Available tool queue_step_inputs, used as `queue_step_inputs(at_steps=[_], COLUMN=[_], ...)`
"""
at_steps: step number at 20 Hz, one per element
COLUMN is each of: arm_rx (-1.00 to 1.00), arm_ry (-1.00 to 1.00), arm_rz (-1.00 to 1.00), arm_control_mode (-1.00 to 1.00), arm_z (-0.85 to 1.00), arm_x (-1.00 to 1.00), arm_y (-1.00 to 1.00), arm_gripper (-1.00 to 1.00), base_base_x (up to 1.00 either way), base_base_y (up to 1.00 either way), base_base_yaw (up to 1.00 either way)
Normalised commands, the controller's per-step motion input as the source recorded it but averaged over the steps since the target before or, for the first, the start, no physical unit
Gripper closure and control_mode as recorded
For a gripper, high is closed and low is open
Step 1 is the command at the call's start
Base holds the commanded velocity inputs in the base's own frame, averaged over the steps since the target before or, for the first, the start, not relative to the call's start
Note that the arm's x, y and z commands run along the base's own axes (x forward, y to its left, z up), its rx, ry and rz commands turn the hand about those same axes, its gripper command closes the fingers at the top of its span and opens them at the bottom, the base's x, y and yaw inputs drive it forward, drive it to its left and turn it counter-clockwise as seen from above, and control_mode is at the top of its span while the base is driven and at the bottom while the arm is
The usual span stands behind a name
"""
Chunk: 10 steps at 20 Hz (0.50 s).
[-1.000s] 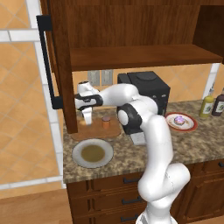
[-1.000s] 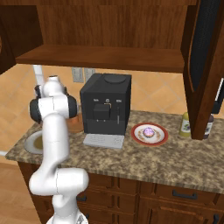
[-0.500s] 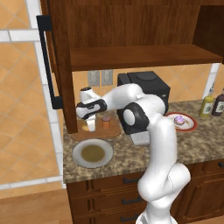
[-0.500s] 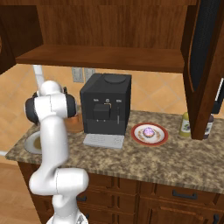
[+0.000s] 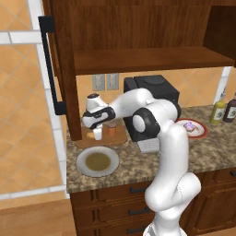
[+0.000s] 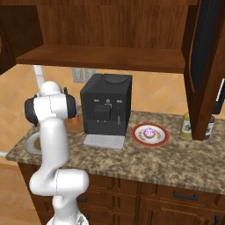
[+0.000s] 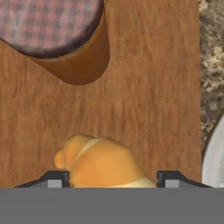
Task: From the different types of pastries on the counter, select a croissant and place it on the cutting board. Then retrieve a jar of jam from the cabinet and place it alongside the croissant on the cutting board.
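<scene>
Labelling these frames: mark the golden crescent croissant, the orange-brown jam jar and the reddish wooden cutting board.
golden crescent croissant (image 7: 100, 162), hand view, its top.
orange-brown jam jar (image 7: 48, 24), hand view, chequered lid.
reddish wooden cutting board (image 7: 153, 87), hand view, bare wood.

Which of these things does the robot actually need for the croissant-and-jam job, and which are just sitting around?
Needed:
croissant
jar of jam
cutting board
cabinet
gripper

Just sitting around:
coffee machine
grey plate
pink pastry
bottles

A home kitchen: a speckled granite worktop (image 6: 184, 165) over wooden drawers (image 6: 184, 195), a dark wall cabinet (image 5: 138, 27) above, a black coffee machine (image 6: 105, 107), and tiled walls (image 5: 23, 138).
</scene>
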Motion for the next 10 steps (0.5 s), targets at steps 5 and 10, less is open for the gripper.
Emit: queue_step_inputs(at_steps=[5,10], arm_rx=[0.00,0.09], arm_ry=[-0.10,-0.20], arm_rz=[0.00,-0.01], arm_control_mode=[-1.00,-1.00], arm_z=[0.01,0.78], arm_x=[0.00,0.10], arm_y=[0.12,0.59], arm_gripper=[-1.00,-1.00], base_base_x=[0.00,0.00], base_base_y=[0.00,0.00], base_base_yaw=[0.00,0.00])
